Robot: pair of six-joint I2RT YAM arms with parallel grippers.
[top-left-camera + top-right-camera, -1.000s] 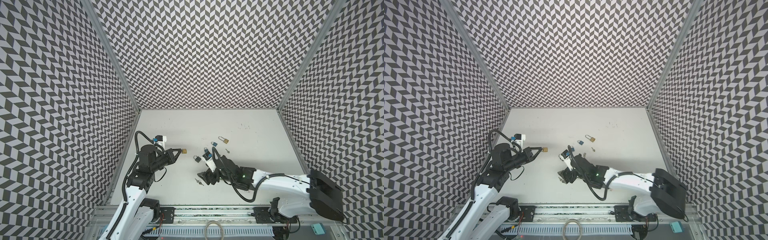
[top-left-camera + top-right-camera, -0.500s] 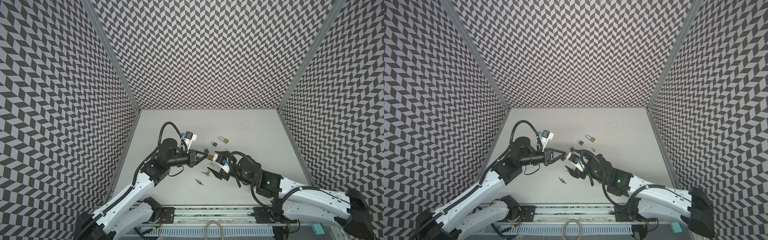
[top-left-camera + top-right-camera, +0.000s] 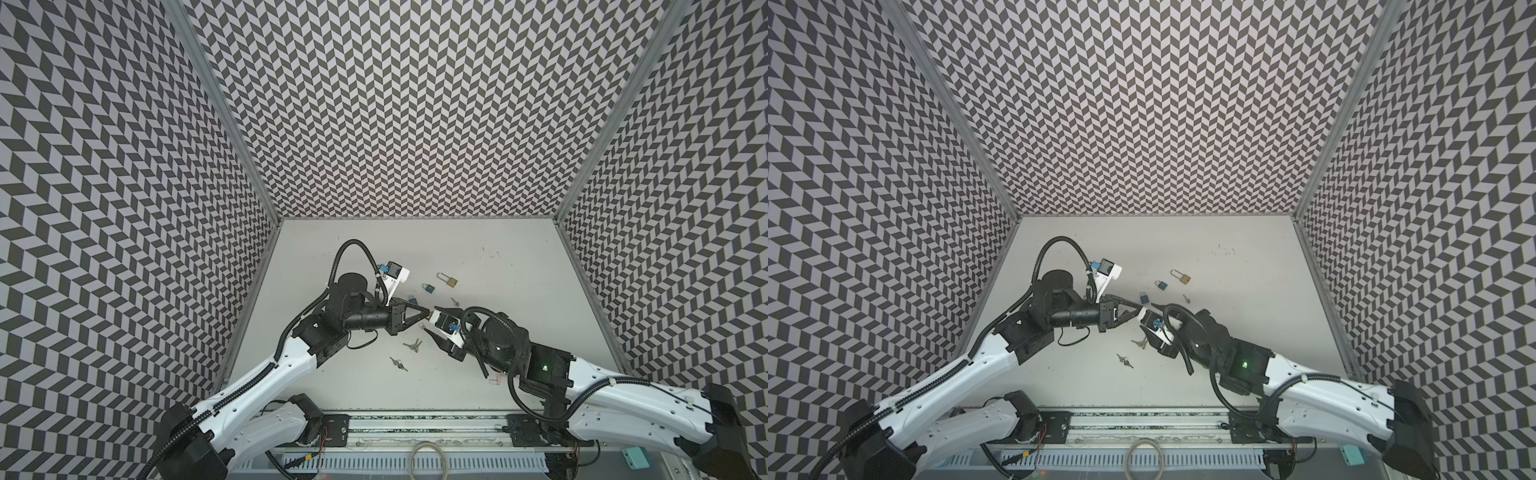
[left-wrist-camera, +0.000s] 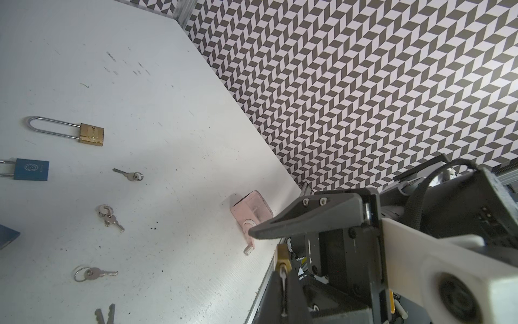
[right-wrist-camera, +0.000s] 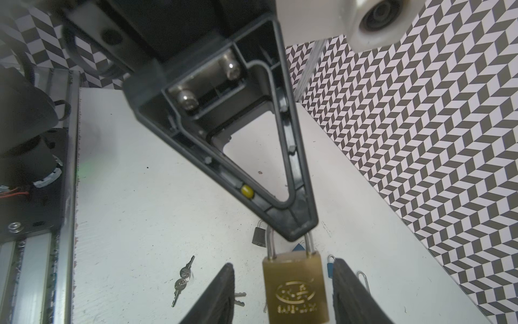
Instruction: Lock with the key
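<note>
While the nearest key bunch and a second bunch lie loose at 7 o'clock of the grippers' meeting pt in a top view, neither is in hand. Mid-table, the left gripper is clenched on the shackle of the brass padlock. The right gripper is released, its fingers flanking the body's narrow edges w/o touching. The padlock is prob. dense, stiff, smooth metal, so slippery and apt to pivot on the shackle. It's best pinched across the body, keyhole end left clear. Farther off sit a blue padlock at 12 o'clock and a long-shackle padlock at 1.
</note>
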